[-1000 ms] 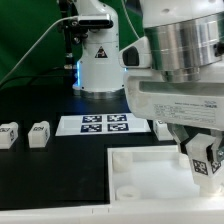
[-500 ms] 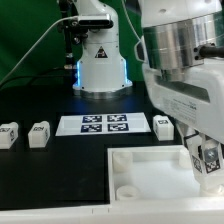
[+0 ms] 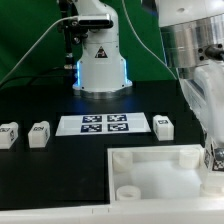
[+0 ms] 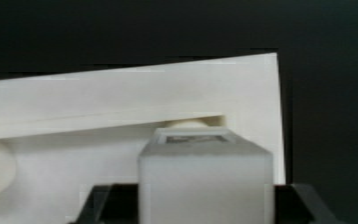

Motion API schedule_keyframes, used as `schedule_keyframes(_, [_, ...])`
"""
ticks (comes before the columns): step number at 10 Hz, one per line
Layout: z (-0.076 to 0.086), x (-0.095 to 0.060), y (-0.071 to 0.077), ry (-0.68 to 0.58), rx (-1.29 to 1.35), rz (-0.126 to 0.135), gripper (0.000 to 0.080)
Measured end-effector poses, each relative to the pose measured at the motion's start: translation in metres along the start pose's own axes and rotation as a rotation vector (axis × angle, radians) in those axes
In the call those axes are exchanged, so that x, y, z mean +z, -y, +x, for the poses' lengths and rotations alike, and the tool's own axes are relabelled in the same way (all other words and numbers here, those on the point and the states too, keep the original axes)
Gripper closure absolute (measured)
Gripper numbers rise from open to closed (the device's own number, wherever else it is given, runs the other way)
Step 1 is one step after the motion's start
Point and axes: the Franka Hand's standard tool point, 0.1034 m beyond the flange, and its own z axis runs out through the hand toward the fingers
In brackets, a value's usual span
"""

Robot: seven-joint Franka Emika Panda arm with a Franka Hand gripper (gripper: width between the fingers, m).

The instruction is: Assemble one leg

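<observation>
My gripper [image 3: 215, 162] is at the exterior view's right edge, shut on a leg [image 3: 214, 156], a small white block with a marker. It holds the leg low over the near right part of the large white tray [image 3: 150, 168]. In the wrist view the held leg [image 4: 206, 165] stands between my dark fingers [image 4: 115, 204], with a round socket [image 4: 194, 125] of the tray [image 4: 87, 105] just behind it. Three more legs lie on the black table: two at the left [image 3: 9, 135] [image 3: 39, 133], one [image 3: 163, 125] near the marker board.
The marker board [image 3: 105, 124] lies flat at mid-table. The arm's white base [image 3: 100, 65] stands behind it, with cables and a green backdrop. A round socket [image 3: 128, 192] shows at the tray's near left corner.
My gripper has moved to the exterior view's right with the leg in it, now partly cut off by the frame edge. The other legs have not moved.
</observation>
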Motion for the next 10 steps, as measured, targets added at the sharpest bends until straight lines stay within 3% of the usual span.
schedule_keyframes(1, [-0.0005,0.0002,-0.0002,0.0,-0.006,0.0,0.0424])
schedule_keyframes(3, [-0.0011,0.0005,-0.0005,0.0,-0.026,-0.001,0.0179])
schedule_keyframes(5, [-0.0027,0.0,-0.002,0.0,-0.173,-0.018,0.0159])
schedule_keyframes(7, [-0.0083,-0.0037,-0.0047,-0.009,-0.488,-0.074,0.0151])
schedule_keyframes(10, [-0.0062,-0.002,-0.0042,0.0,-0.793,-0.073,0.0151])
